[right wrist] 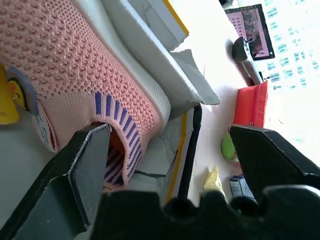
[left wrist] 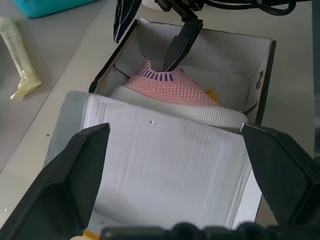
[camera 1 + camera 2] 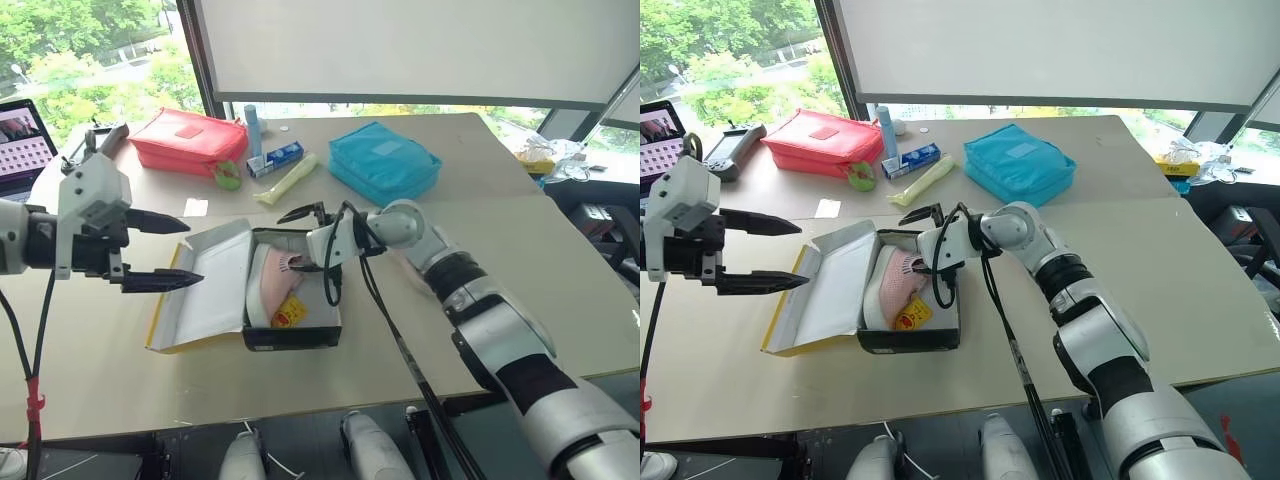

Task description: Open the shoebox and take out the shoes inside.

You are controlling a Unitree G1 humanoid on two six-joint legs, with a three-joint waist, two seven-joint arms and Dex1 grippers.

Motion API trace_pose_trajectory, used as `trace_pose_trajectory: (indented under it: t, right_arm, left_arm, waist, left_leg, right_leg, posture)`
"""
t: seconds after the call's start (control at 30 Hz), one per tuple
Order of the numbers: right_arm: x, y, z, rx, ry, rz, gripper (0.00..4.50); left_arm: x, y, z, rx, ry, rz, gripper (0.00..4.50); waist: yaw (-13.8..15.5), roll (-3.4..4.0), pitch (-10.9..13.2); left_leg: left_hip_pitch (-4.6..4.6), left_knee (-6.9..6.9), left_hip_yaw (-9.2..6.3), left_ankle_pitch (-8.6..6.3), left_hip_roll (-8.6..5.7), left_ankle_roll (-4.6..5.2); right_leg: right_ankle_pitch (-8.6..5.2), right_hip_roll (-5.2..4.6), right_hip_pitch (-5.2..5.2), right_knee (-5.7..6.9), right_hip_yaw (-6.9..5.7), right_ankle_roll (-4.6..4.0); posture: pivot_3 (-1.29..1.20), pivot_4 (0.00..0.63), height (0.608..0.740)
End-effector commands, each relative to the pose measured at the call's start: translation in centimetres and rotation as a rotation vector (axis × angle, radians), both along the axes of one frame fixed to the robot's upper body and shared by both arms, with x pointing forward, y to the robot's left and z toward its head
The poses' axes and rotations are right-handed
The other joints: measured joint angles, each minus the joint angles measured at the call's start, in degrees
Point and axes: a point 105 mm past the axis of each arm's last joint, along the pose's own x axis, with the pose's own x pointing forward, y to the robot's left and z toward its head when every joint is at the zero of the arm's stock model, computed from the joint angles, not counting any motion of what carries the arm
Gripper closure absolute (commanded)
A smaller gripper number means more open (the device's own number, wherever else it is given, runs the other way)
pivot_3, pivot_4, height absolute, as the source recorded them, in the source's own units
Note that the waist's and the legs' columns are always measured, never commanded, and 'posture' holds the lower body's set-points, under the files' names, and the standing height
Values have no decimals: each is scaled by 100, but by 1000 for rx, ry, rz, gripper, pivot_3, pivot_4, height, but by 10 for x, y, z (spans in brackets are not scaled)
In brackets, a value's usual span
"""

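Observation:
The shoebox [image 3: 290, 338] lies open on the table, its yellow-edged lid [image 3: 205, 290] folded flat to the left with the white inside facing up. A pink knit shoe [image 3: 272, 283] with a white sole and dark striped collar lies inside. My right gripper [image 3: 288, 242] is open at the box's far end. One of its fingers [image 2: 180, 45] dips to the shoe's collar [image 1: 120, 125]; the other stays outside the far wall. My left gripper [image 3: 192, 252] hangs open above the lid's left side and holds nothing.
A red pouch [image 3: 190, 140] and a blue pouch [image 3: 385, 162] lie at the back of the table, with a bottle, a small carton and a pale tube [image 3: 285, 180] between them. A laptop [image 3: 22, 145] stands far left. A yellow tag [image 3: 290, 313] lies in the box.

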Motion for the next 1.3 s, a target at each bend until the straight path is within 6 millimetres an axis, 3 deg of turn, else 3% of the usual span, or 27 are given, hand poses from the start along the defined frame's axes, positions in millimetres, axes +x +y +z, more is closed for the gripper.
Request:
trace_pose_trajectory:
  t: [0.03,0.2,0.37,0.47,0.83,1.0,1.13,1.2,1.23,1.3]
  right_arm:
    - [-10,5,13,57,-5,46,36]
    - [-26,14,10,92,49,97,36]
    - [-29,16,5,123,103,73,36]
    - [-27,15,2,139,135,35,668]
    - [-26,15,-6,236,155,-65,4409]
    - [-34,16,-6,280,168,-84,4468]
    - [-23,6,6,272,150,-150,4468]
    - [-18,1,21,281,221,-165,4468]
    - [-11,-3,31,301,342,-213,4045]
    - [-7,-9,49,301,565,-277,3689]
  left_arm:
    - [0,-1,11,23,-49,-6,0]
    - [0,-2,10,23,-54,-6,0]
    - [1,-1,10,23,-54,-4,0]
    - [2,-1,10,23,-54,-3,0]
    - [5,-2,10,22,-67,-8,0]
    - [6,-3,10,22,-70,-10,0]
    - [7,-3,11,21,-71,-13,0]
    - [8,-3,11,21,-70,-14,0]
    - [8,-3,10,21,-66,-16,0]
    - [8,-3,9,20,-60,-18,0]
  waist:
    - [0,0,0]
    - [-1,0,0]
    - [8,0,0]
    - [36,0,0]
    - [79,0,0]
    - [87,-2,-1]
    - [105,-2,-1]
    - [107,-2,-1]
    - [110,-2,-1]
    - [108,-2,0]
  left_leg:
    - [0,0,0,0,0,0]
    - [0,-3,0,0,0,0]
    - [-1,-2,0,0,0,0]
    - [-1,0,0,0,0,0]
    - [-1,-1,0,0,0,-1]
    - [-3,-2,-1,0,0,-1]
    - [-4,2,-1,0,-1,-1]
    - [-4,8,-1,0,-1,-2]
    - [-5,8,-1,1,-1,-4]
    - [-5,11,-1,3,-1,-5]
  right_leg:
    - [0,0,0,0,0,0]
    - [-1,0,-1,-1,0,0]
    - [0,1,-2,0,0,-1]
    - [0,0,-2,0,0,-1]
    - [0,0,-3,-1,0,-2]
    - [-2,1,-4,-2,-1,-1]
    - [0,0,-4,-2,-1,-2]
    - [0,0,-3,-2,0,-8]
    - [-13,0,-4,-2,0,-37]
    - [-12,0,-3,1,0,-40]
  posture:
    - [0,150,725]
    - [0,150,725]
    - [0,150,725]
    - [0,150,725]
    - [0,150,725]
    - [0,150,725]
    - [0,150,725]
    - [0,150,725]
    - [0,150,725]
    - [0,150,725]
